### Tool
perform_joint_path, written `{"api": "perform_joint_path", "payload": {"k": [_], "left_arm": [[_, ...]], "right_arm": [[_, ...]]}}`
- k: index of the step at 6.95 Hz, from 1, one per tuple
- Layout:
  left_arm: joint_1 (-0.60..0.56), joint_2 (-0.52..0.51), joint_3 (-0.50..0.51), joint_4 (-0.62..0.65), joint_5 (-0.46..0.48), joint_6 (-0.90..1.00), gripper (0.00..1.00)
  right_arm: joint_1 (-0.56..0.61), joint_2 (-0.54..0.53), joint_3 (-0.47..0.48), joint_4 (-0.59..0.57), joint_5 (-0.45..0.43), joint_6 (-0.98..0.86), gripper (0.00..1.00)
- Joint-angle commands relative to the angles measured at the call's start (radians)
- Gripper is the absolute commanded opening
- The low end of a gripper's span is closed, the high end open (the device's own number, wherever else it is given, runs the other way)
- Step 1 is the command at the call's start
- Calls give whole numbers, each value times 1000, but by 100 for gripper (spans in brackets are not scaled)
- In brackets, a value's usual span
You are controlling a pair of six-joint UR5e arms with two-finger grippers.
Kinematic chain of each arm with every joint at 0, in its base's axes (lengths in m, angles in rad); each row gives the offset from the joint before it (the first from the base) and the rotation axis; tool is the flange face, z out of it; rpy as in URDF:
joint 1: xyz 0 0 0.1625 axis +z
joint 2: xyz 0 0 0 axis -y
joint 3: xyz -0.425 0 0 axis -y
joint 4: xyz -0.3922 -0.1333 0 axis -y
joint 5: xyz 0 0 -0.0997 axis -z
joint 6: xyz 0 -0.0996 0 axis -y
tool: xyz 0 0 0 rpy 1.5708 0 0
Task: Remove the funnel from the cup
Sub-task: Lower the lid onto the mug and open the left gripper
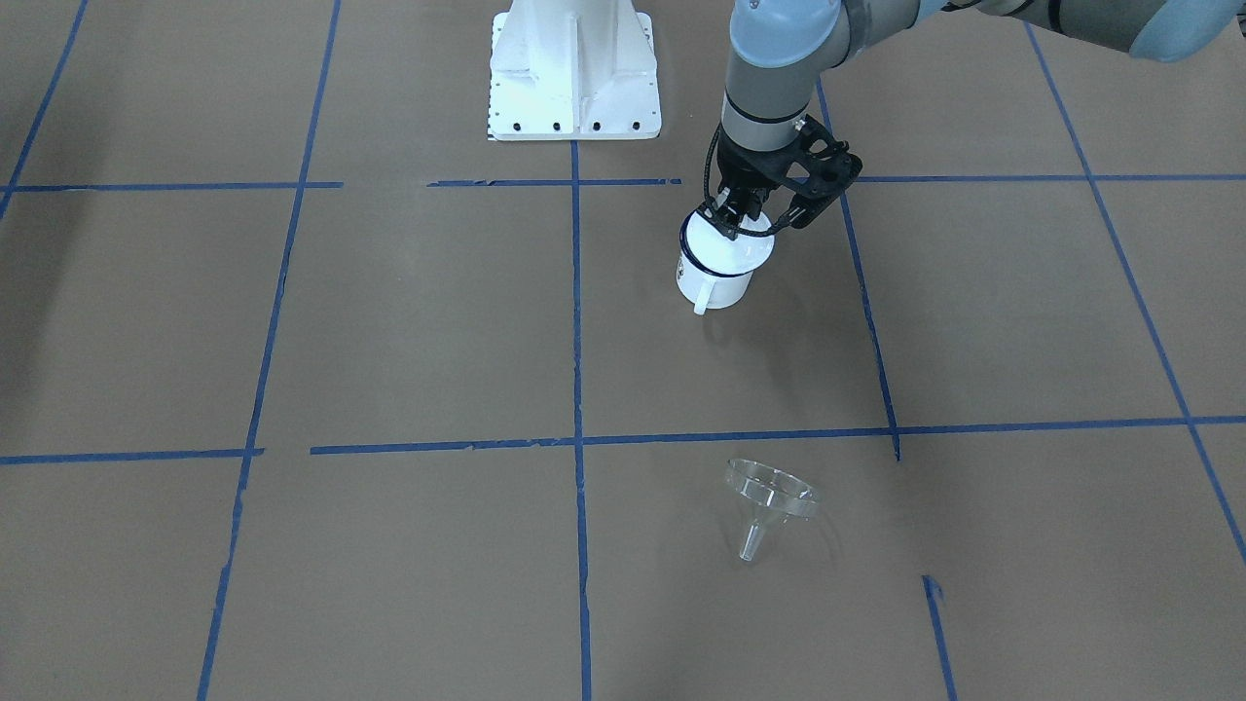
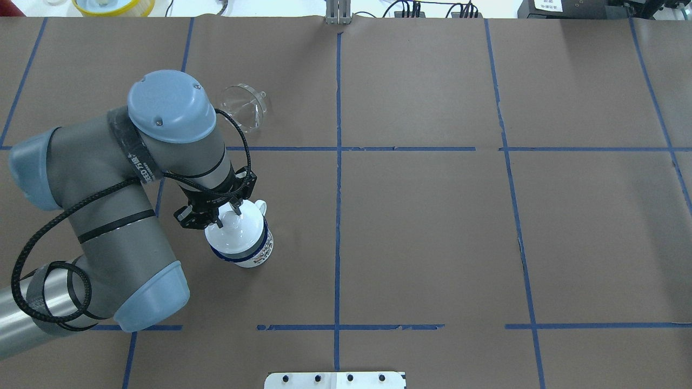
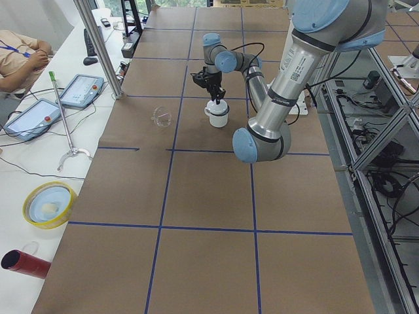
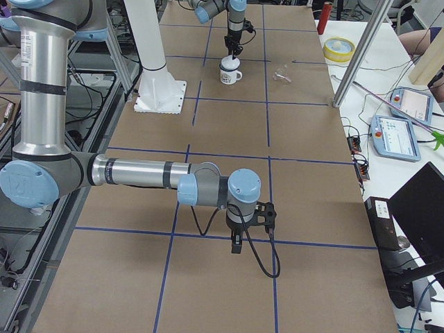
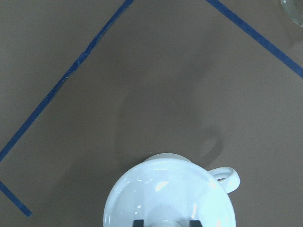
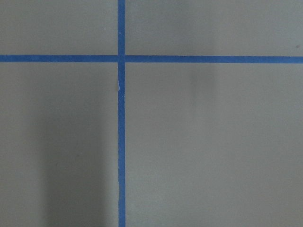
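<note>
The clear funnel [image 1: 769,497] lies on its side on the brown table, apart from the cup; it also shows in the overhead view [image 2: 244,106] and at the top right edge of the left wrist view [image 5: 296,9]. The cup [image 1: 711,282], a white mug with a dark blue rim [image 2: 248,251], stands upright with a white domed lid [image 5: 170,198] on it. My left gripper [image 2: 227,212] is right over the cup, its fingers shut on the lid's knob. My right gripper [image 4: 236,244] hangs over bare table far from both; it is open.
The white robot base plate [image 1: 574,73] is at the table's robot side. Blue tape lines cross the table. A side bench holds tablets [image 3: 80,90], a yellow bowl [image 3: 46,203] and a metal pole [image 3: 98,46].
</note>
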Motion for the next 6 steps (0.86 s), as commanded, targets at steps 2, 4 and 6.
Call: {"api": "perform_joint_path", "payload": {"k": [2,4,6], "left_arm": [[4,0,1,0,1,0,0],[4,2,0,0,3,0,78],[4,3,-6,0,3,0,91]], "right_arm": [[0,0,0,0,0,0,100],[0,0,0,0,0,0,100],[0,0,0,0,0,0,100]]}}
